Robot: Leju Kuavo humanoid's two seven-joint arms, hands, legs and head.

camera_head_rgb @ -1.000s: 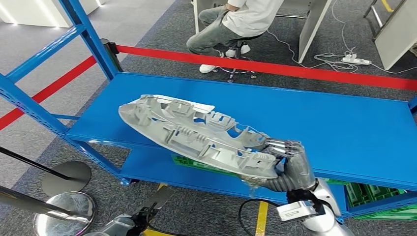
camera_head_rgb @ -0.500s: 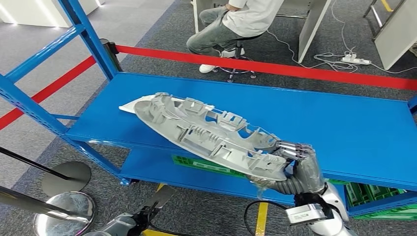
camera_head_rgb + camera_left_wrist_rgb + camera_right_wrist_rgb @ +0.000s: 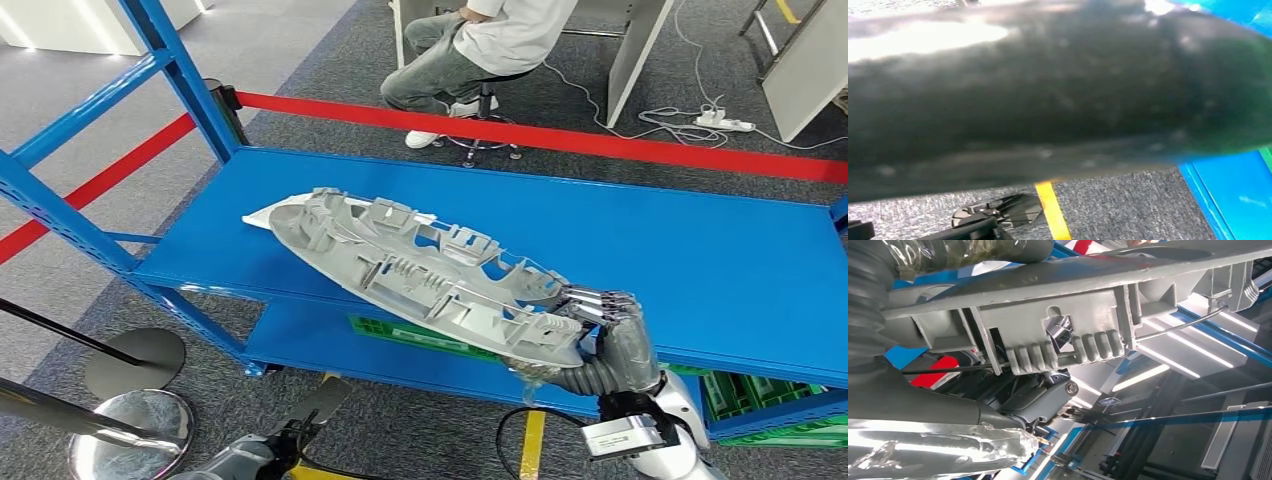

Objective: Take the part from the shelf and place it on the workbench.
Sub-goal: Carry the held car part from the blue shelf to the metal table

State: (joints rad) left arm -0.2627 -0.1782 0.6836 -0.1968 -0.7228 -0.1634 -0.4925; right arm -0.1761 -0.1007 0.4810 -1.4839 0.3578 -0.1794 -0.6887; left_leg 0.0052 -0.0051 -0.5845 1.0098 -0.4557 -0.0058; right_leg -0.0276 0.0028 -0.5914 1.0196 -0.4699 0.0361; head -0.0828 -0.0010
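Part (image 3: 425, 275) in our right hand (image 3: 605, 340): we hold the long grey moulded piece by its near end, fingers (image 3: 592, 300) curled over the ribbed rim and thumb beneath, as the right wrist view confirms with the rim (image 3: 1058, 305) clamped close against the hand (image 3: 893, 360). From the hand the piece stretches away to our left and forward, its long axis running diagonally across the front of the blue shelf (image 3: 700, 250). The far tip sits over the shelf deck near a white sheet (image 3: 268, 215); we cannot tell whether that tip touches the deck or hangs just above it. The held end is already out past the front edge of the shelf.

We judge the coming move to be a pull back and clear of the shelf, and it turns on that long overhang: all the length lies on one side of the grip, so the far end will tend to droop and swing. The blue upright (image 3: 175, 75) stands to the left of the tip and is the edge to mind if we rotate. Open room lies toward us and to the right.

Our left arm (image 3: 245, 460) hangs low at the left; its hand's state we cannot tell, as the left wrist view is blurred and dark. A seated person (image 3: 480, 45) is beyond the red barrier tape (image 3: 560, 135), well apart from the shelf.
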